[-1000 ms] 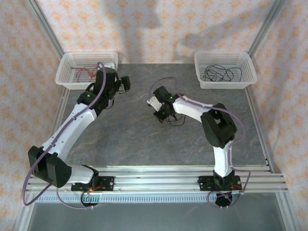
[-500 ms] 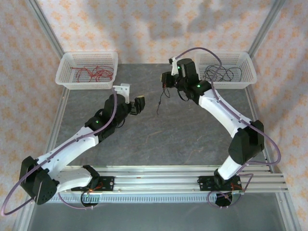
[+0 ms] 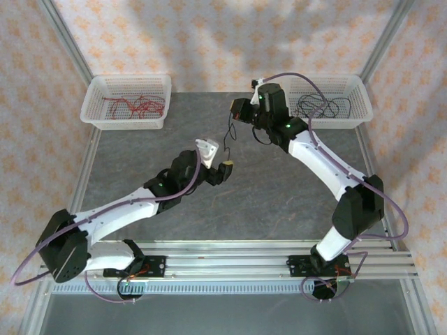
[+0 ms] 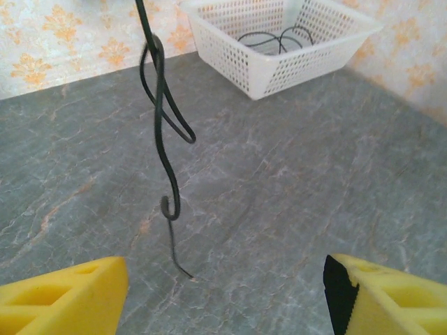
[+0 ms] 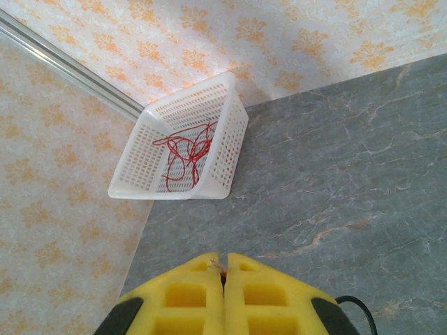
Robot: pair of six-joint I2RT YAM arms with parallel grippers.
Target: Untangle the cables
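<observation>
A thin black cable dangles from my right gripper, which is shut on its upper end above the middle back of the table. In the right wrist view the yellow fingers are pressed together, with a frayed wire tip poking out at the right gripper. My left gripper hovers open just in front of the cable's lower end. In the left wrist view the black cable hangs in loops ahead of the wide-apart left gripper, its tip near the table. Nothing is between those fingers.
A white basket at the back left holds red cables, seen also as red cables from the right wrist. Another white basket at the back right holds black cables. The grey table lies between them.
My right gripper has lifted the black cable off the table toward the back. My left arm has swung from the left basket to the centre, close under the dangling cable.
</observation>
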